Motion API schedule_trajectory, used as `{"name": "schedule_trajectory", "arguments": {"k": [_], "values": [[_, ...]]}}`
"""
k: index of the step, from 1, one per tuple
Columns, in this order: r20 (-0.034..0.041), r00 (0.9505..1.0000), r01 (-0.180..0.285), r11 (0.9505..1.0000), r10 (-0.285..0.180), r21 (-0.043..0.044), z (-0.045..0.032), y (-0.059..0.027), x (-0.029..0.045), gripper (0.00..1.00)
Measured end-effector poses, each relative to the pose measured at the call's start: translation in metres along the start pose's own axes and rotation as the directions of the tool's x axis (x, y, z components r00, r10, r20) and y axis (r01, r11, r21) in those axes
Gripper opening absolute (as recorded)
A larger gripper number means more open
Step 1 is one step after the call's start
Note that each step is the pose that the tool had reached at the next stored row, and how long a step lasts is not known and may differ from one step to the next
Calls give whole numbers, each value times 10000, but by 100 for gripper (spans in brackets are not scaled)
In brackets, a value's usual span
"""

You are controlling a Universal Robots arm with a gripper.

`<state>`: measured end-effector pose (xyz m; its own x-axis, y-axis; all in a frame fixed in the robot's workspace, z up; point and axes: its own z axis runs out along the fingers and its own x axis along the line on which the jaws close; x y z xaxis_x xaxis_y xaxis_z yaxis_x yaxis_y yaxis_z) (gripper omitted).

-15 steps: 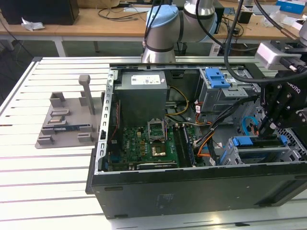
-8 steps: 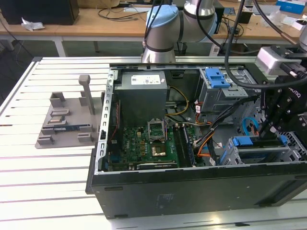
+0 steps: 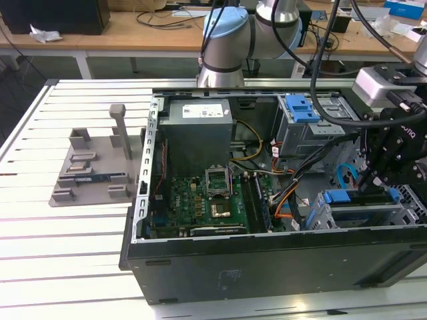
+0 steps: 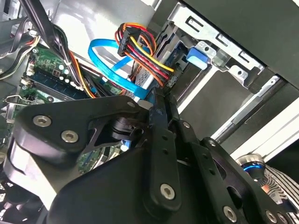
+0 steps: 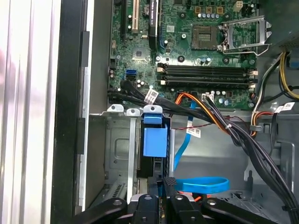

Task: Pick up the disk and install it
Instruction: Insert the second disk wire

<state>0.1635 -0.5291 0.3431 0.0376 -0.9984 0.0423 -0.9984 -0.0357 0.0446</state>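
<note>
Your gripper (image 3: 371, 179) hangs inside the open computer case (image 3: 267, 257), directly over the drive cage (image 5: 122, 158). The disk (image 5: 155, 140) appears seated edge-on in that cage, long axis running level from the fingers (image 5: 169, 186), which look closed together, holding nothing.

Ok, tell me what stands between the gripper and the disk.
Nothing visible. In the first wrist view the gripper sits right at the disk, blue-framed and standing in the drive cage; a blue flat cable loops beside it, not between.
</note>
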Motion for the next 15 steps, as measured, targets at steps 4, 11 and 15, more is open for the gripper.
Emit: {"name": "schedule_trajectory", "arguments": {"k": [4, 11, 15], "values": [[146, 9999, 4, 10000, -4, 6, -29, 0, 5, 16], [457, 9990, 23, 10000, -22, -35, -27, -72, 88, 16], [496, 9988, 33, 10000, -31, -33, -28, -67, 94, 16]]}}
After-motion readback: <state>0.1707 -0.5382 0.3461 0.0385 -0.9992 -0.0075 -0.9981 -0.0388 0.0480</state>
